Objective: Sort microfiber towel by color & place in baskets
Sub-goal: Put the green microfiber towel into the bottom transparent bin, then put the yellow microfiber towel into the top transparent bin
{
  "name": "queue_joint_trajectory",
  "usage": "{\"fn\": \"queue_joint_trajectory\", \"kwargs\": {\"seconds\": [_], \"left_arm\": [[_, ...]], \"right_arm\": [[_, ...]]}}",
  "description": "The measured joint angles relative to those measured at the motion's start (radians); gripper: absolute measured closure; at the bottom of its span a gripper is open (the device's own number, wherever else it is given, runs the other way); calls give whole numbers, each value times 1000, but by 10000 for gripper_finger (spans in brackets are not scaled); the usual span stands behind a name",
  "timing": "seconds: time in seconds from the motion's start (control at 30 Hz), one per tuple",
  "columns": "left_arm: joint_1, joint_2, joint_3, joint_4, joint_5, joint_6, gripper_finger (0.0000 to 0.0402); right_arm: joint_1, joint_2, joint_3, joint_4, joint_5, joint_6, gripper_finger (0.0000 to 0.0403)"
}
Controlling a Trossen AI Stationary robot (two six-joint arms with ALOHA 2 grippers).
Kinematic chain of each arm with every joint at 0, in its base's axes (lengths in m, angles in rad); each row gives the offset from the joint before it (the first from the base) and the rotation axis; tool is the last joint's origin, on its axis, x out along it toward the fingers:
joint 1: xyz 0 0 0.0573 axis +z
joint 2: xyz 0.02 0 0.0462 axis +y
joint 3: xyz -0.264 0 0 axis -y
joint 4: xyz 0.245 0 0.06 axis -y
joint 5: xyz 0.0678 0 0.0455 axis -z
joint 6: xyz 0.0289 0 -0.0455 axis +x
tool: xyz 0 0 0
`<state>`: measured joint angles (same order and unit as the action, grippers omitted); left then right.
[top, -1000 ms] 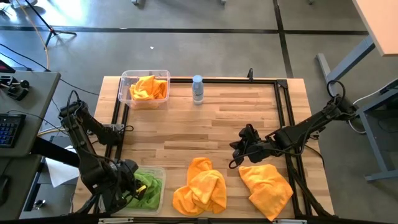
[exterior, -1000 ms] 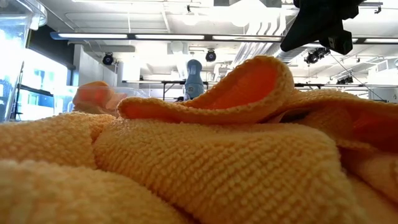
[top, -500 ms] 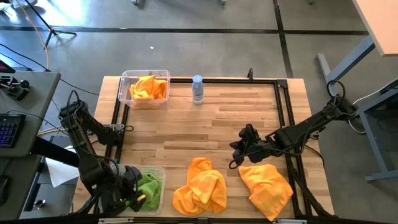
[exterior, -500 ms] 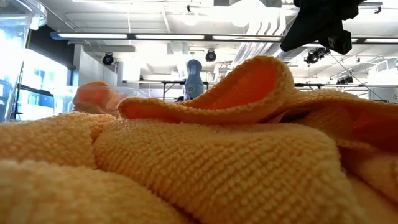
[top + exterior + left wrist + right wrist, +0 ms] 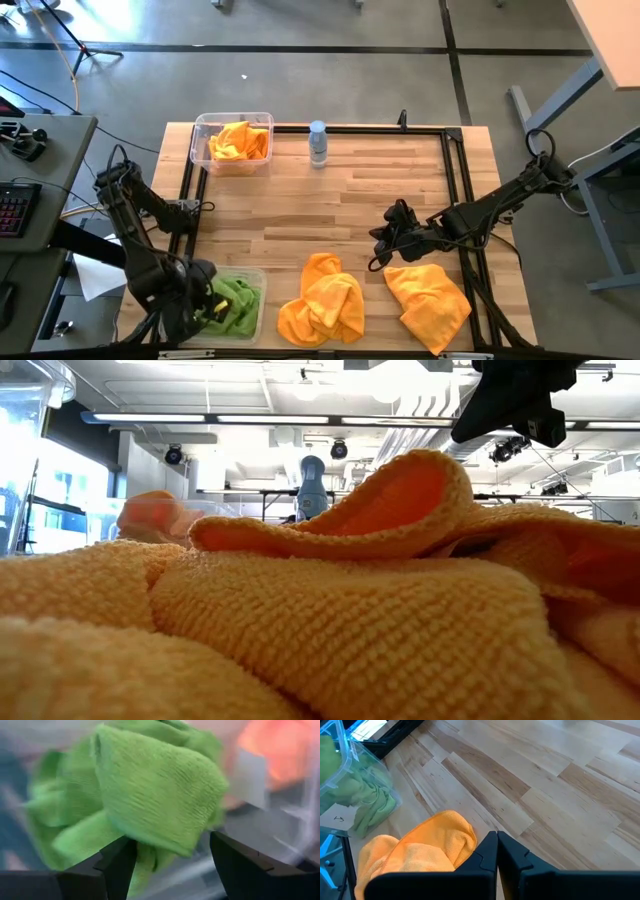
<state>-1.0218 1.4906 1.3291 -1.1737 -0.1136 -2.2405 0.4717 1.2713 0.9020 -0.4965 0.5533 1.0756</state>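
Observation:
A lime green towel (image 5: 237, 300) lies bunched in the clear basket (image 5: 256, 322) at the table's near left corner. My left gripper (image 5: 205, 292) hangs over it, pointing down and open. In the left wrist view the green towel (image 5: 150, 795) fills the space between and beyond the two fingers. Two orange towels (image 5: 322, 302) (image 5: 428, 295) lie crumpled on the table near its front edge. Another orange towel (image 5: 240, 140) rests in the far left basket (image 5: 198, 125). My right gripper (image 5: 383, 243) hovers shut above the table, between the two loose orange towels. My left gripper stands open, from above, around the green towel in the near left basket. A lower fold (image 5: 142, 862) of the cloth runs close by one finger (image 5: 117, 865). Whether they touch, I cannot tell. The towel rests in the basket.
A small clear water bottle (image 5: 318, 143) stands at the far edge, right of the far basket. A black frame rail (image 5: 455, 190) runs along the table's edges. Bare wood (image 5: 330, 205) spans the middle. In the low view an orange towel (image 5: 300, 620) blocks most of the sight.
My left gripper has turned a little over the near left basket, and the green towel beneath it has changed shape slightly and settled in the basket.

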Motion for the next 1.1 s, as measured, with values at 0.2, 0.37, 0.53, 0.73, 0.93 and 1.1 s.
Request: {"fn": "queue_joint_trajectory", "kwargs": {"seconds": [0.2, 0.37, 0.53, 0.73, 0.93, 1.1], "left_arm": [[0, -2, 1, -8, 3, 34, 165], [0, -7, 1, -47, 1, 14, 165], [0, -7, 2, -160, 43, -55, 165], [0, -6, 123, -273, -14, -22, 165], [1, -6, 240, -358, -366, 235, 165], [35, -6, 249, -289, -680, 650, 165]], "right_arm": [[0, 0, 0, 0, -5, -2, 403], [0, 0, 0, 0, -5, -3, 403], [0, 0, 0, 0, -6, -3, 403], [0, 0, 0, 0, -6, -3, 403], [0, 0, 0, 0, -6, -2, 403], [-9, 0, 0, 0, -6, -25, 403]]}}
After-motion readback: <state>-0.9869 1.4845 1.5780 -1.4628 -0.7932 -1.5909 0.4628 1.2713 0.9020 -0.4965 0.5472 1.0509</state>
